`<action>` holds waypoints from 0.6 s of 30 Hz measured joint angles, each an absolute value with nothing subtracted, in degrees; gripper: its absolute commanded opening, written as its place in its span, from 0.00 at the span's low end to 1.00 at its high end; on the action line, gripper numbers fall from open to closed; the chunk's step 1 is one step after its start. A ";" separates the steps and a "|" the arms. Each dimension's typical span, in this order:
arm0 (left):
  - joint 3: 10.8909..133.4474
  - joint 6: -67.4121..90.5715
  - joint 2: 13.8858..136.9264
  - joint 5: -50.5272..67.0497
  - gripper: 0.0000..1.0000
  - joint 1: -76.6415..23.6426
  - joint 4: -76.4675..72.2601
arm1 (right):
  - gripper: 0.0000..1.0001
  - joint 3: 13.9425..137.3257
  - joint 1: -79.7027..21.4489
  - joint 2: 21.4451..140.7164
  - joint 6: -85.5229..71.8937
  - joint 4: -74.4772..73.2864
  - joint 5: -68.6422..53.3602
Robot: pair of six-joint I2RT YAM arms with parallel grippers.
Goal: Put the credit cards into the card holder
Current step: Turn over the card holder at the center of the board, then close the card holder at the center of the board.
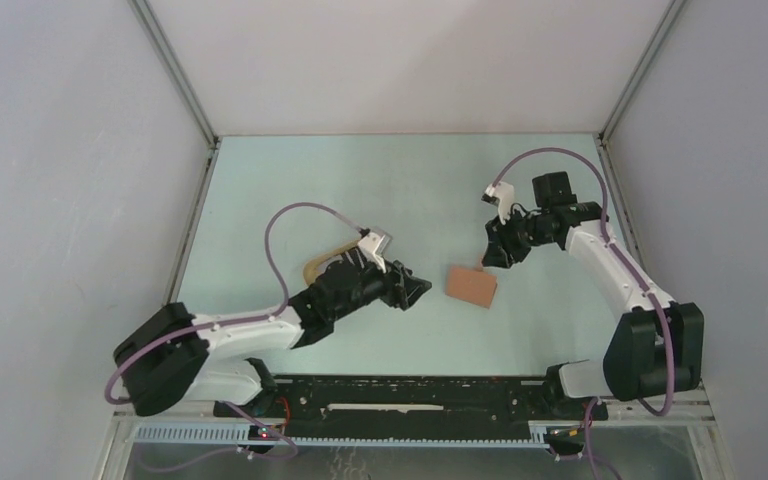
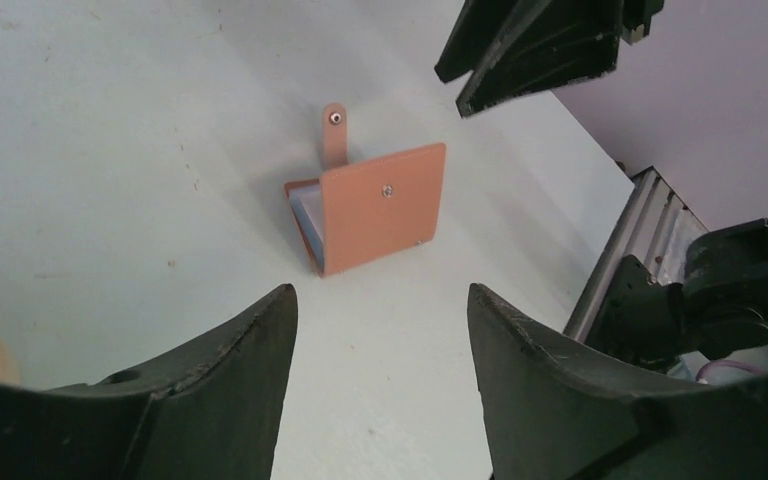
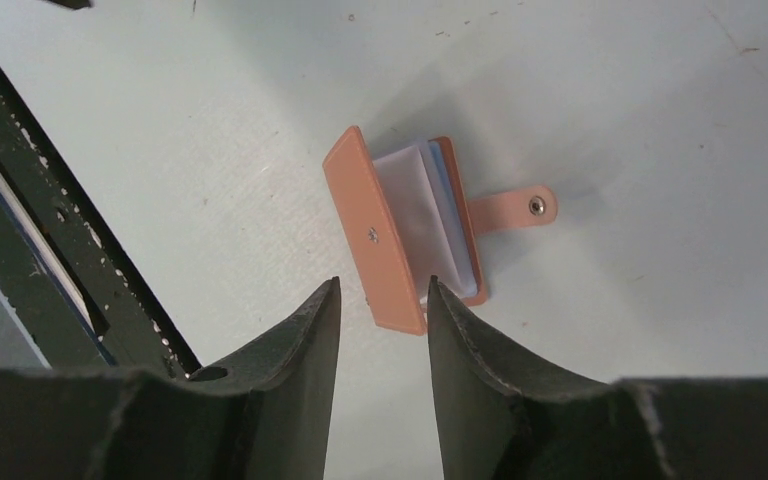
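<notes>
Card holder [image 1: 472,287] stands near the middle of the surface, a little toward its right edge; it is partly open, with pale inner pockets showing and the snap tab [image 3: 520,208] unfastened. Left fingers [image 2: 260,340] are wide apart and empty, pointed at it from the left. Right fingers [image 3: 310,330] are apart just above it, clamping nothing. A tan tray [image 1: 322,263] lies behind the left arm.
</notes>
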State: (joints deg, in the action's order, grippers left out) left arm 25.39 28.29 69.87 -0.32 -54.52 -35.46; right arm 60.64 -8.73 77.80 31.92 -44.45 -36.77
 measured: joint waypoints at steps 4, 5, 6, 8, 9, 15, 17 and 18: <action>30.35 28.51 76.75 4.71 0.67 -50.94 -35.53 | 0.47 61.63 -8.64 81.87 32.97 -44.99 -37.85; 31.73 28.51 78.74 5.54 0.66 -50.24 -35.51 | 0.46 61.65 -8.64 83.44 33.12 -45.15 -37.50; 32.62 28.53 80.07 6.04 0.65 -49.93 -35.42 | 0.45 61.65 -8.64 84.49 33.17 -45.21 -37.21; 34.68 28.56 83.02 6.85 0.62 -49.67 -35.07 | 0.35 61.71 -8.64 87.24 33.32 -45.23 -36.18; 35.48 28.60 84.09 7.20 0.59 -49.63 -34.74 | 0.27 61.98 -8.64 88.75 33.39 -45.58 -35.59; 41.10 30.13 90.48 7.84 0.44 -49.60 -31.40 | 0.09 62.43 -8.34 93.71 33.65 -45.65 -31.86; 43.57 31.20 93.27 7.88 0.43 -49.56 -30.17 | 0.07 62.52 -8.32 94.96 33.74 -45.76 -31.07; 44.75 31.79 94.72 7.90 0.43 -49.56 -29.74 | 0.07 62.65 -8.32 95.79 33.76 -45.91 -30.79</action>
State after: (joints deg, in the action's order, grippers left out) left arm 44.75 31.79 94.72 7.90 -49.56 -29.74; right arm 62.65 -8.32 95.79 33.76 -45.91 -30.79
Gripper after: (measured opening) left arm 0.446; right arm 0.089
